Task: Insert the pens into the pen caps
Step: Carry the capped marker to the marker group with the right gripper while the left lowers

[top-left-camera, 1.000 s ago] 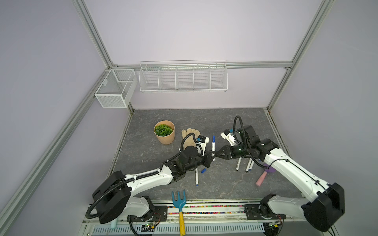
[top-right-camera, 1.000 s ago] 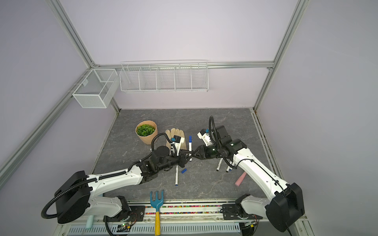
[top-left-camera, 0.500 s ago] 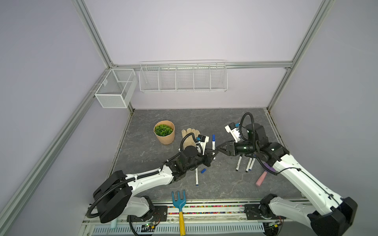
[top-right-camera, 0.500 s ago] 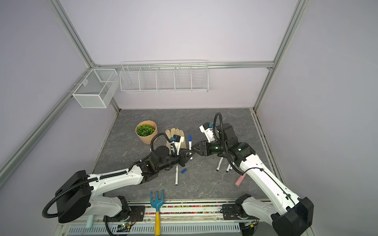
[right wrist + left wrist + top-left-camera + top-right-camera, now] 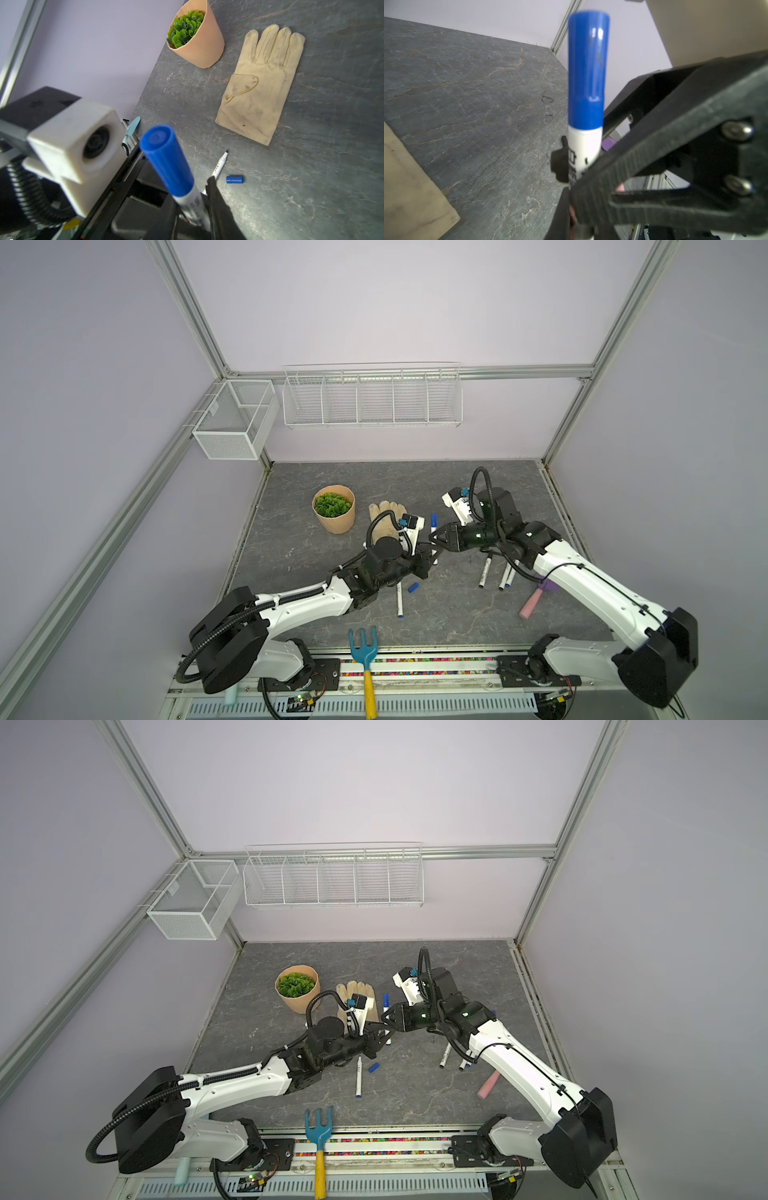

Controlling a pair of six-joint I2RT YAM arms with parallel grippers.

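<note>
One white pen (image 5: 433, 527) (image 5: 584, 143) wearing a blue pen cap (image 5: 588, 68) (image 5: 166, 158) stands up out of my left gripper (image 5: 430, 558) (image 5: 575, 224), which is shut on its lower barrel. My right gripper (image 5: 434, 540) (image 5: 195, 218) reaches in from the right and is shut on the same barrel just below the cap; its fingers (image 5: 591, 172) press both sides. On the slate lie an uncapped pen (image 5: 400, 599) (image 5: 220, 164), a loose blue pen cap (image 5: 412, 587) (image 5: 234, 179), and three more pens (image 5: 484, 572) under the right arm.
A cream glove (image 5: 386, 514) (image 5: 259, 83) and a potted plant (image 5: 333, 510) sit behind the left gripper. A pink-handled trowel (image 5: 530, 605) lies at the right, a blue hand fork (image 5: 364, 649) at the front edge. Wire baskets (image 5: 372, 400) hang on the back wall.
My right gripper, open and drawn slightly back half a second ago, has moved left and closed on the capped pen. The left arm has held still.
</note>
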